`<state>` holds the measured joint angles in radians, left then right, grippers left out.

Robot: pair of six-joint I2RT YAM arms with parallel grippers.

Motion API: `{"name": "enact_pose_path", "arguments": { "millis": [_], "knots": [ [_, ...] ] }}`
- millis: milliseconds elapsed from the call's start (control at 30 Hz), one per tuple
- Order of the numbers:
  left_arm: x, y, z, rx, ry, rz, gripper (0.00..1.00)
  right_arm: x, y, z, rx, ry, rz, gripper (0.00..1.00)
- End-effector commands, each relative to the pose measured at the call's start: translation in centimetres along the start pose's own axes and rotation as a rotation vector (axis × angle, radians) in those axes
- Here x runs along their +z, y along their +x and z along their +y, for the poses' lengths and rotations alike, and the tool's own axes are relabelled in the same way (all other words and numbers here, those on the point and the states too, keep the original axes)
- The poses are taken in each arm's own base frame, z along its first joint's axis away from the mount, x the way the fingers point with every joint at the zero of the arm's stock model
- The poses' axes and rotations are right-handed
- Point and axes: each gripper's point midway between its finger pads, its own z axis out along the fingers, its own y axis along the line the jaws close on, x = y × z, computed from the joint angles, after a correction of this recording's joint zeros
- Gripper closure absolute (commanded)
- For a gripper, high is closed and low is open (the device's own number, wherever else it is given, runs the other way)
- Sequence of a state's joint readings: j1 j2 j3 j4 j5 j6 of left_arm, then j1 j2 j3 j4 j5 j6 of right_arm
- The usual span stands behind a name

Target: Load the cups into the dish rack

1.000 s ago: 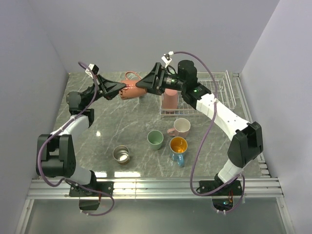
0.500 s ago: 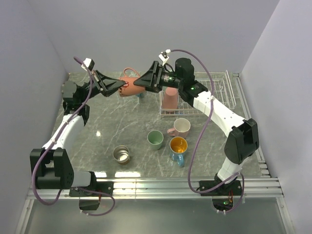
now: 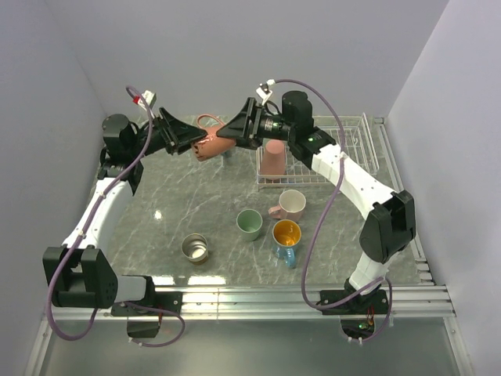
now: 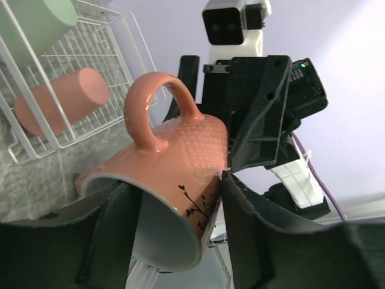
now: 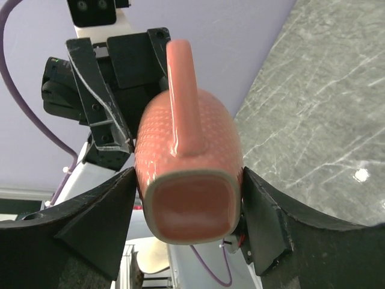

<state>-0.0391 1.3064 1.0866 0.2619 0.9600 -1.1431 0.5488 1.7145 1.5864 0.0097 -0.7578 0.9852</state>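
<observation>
A salmon pink mug (image 3: 207,146) hangs on its side in the air at the back of the table, between both grippers. My right gripper (image 3: 223,133) is shut on its base, a finger pressed on each side (image 5: 189,211). My left gripper (image 3: 196,142) is at the mug's mouth with its jaws open (image 4: 180,235); one finger sits inside the rim, away from the wall, and the other lies along the outside. The white wire dish rack (image 3: 356,160) stands at the back right with an upturned pink cup (image 3: 273,159) and a mint green cup (image 4: 36,21) in it.
On the marble table stand a mint green cup (image 3: 249,224), a pale pink mug (image 3: 291,204), a blue cup with an orange-gold inside (image 3: 286,235) and a steel cup (image 3: 194,248). Walls close in the left, back and right sides.
The right gripper closed on the mug's base. The left jaws, shut on the mug's rim before, have now opened. The left gripper has turned.
</observation>
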Motion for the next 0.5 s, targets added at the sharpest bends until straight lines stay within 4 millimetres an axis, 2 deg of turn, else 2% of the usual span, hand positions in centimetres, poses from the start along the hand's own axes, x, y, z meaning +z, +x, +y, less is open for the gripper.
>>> {"name": "enact_pose_path", "arguments": {
  "millis": [0,233,467],
  "knots": [
    [0.0,0.0,1.0,0.045,-0.058,-0.014,0.40,-3.3,-2.4,7.5,-0.160,-0.175,-0.061,1.00],
    [-0.1,-0.3,1.4,0.052,-0.074,-0.022,0.36,-6.4,-4.3,6.7,-0.171,-0.135,-0.127,1.00],
    [0.0,-0.4,1.2,0.051,-0.056,-0.022,0.37,-7.3,-4.2,6.0,-0.168,-0.109,-0.142,1.00]
  ]
}}
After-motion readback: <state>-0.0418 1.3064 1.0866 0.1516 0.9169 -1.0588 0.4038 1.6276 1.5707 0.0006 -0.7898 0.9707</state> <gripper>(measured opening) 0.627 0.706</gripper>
